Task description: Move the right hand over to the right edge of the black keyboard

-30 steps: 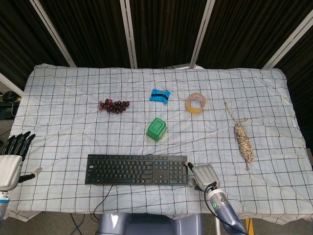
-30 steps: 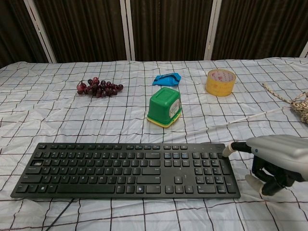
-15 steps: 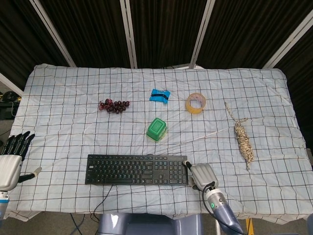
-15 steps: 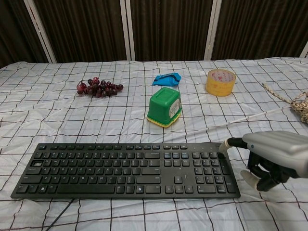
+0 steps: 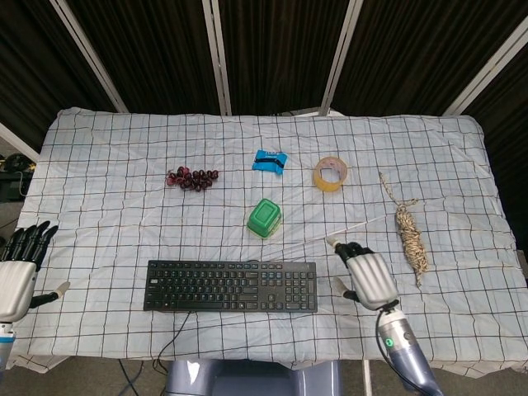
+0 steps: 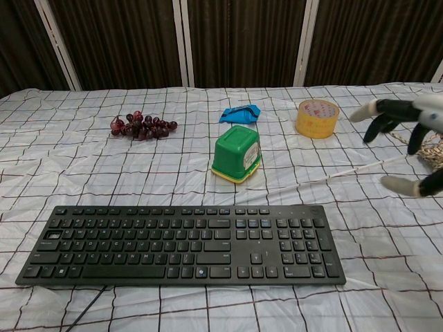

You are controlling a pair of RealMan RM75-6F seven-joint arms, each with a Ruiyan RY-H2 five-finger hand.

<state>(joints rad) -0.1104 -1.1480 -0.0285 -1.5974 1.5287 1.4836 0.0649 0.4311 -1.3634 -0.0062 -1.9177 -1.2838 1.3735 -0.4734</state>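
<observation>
The black keyboard (image 5: 232, 285) (image 6: 181, 243) lies flat near the table's front edge, its cable running off the front. My right hand (image 5: 365, 276) (image 6: 408, 135) hovers above the cloth just to the right of the keyboard's right end, apart from it, fingers spread and holding nothing. My left hand (image 5: 18, 270) hovers at the far left edge of the table, fingers apart and empty; the chest view does not show it.
A green cup (image 5: 264, 218) (image 6: 237, 153) stands upside down behind the keyboard. Further back lie dark grapes (image 5: 192, 177), a blue packet (image 5: 270, 161) and a yellow tape roll (image 5: 330, 173). A coiled rope (image 5: 409, 232) lies right of my right hand.
My right hand has lifted off the keyboard's right end, moved right and slightly back, and its curled fingers have spread apart. The left hand and keyboard stayed put.
</observation>
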